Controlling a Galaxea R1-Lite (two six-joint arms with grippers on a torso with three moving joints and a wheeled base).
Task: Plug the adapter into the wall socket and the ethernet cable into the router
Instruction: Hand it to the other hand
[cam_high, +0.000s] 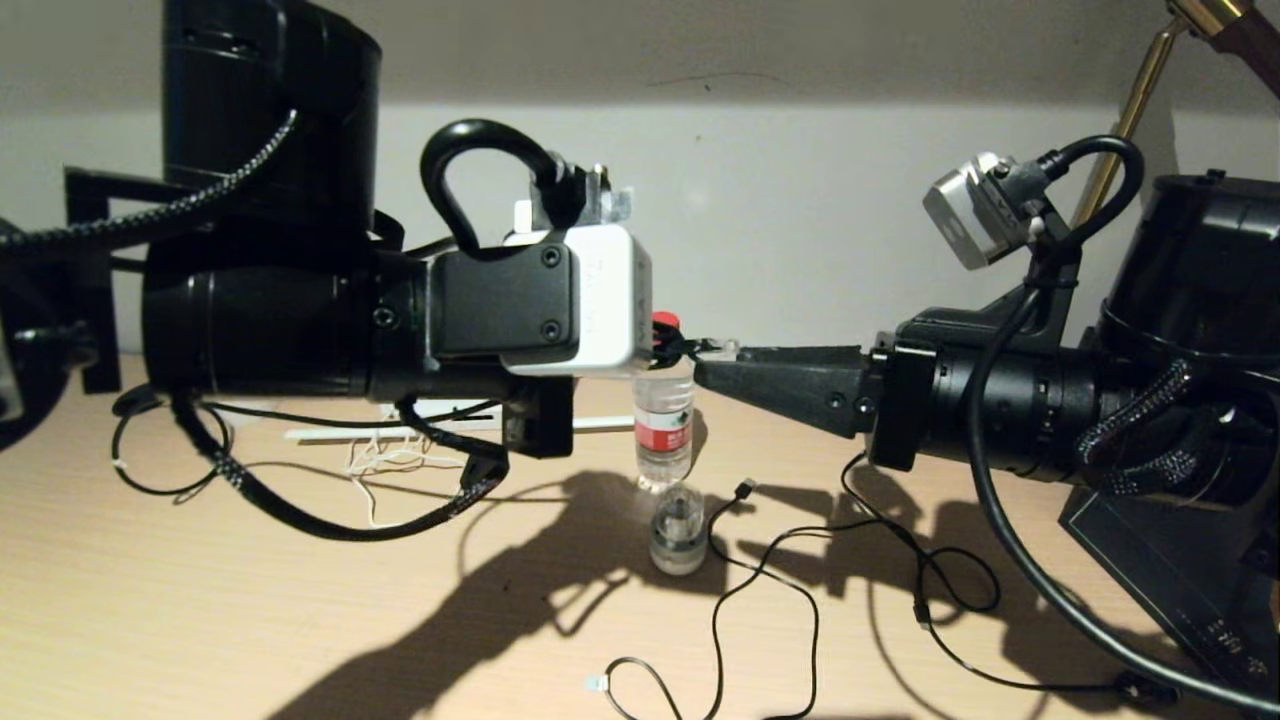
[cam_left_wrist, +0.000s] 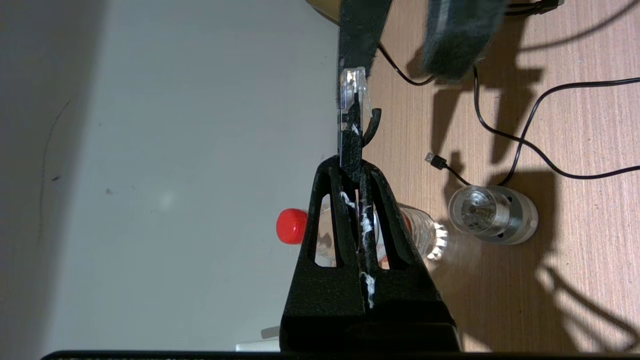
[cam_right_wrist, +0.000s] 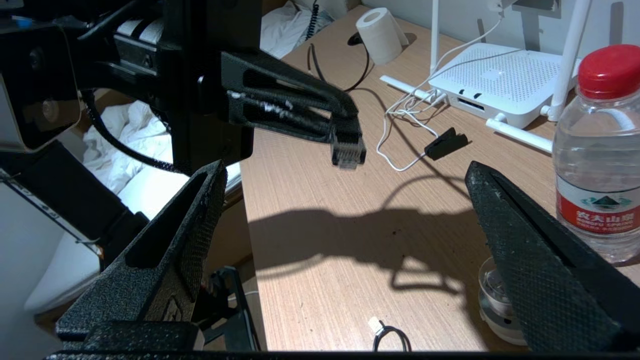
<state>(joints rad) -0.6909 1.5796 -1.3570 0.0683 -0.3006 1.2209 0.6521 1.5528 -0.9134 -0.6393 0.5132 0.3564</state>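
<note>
The table (cam_right_wrist: 320, 260) is wooden and carries, at its far side by the wall, the router (cam_right_wrist: 495, 82), a flat white box with stick antennas and dark ports on the edge that faces the arms. A water bottle (cam_right_wrist: 597, 165) with a red cap stands near it, and a round white-and-clear object stands just beside the bottle. The left gripper (cam_right_wrist: 345, 132) hangs above the table with its jaws closed on the connector of the ethernet cable (cam_right_wrist: 348, 150), the clear tip sticking out past the fingertips. The right gripper (cam_right_wrist: 345, 240) faces it from the other side, jaws wide open and holding nothing. The step in hand seems to be a handover or a regrasp of the connector between the two arms. To do it well, I think the open jaws should come around the black body of the connector, not the clear tip, and close before the left jaws let go, so the tip remains free to enter a port. The adapter and the wall socket I cannot identify here.
</note>
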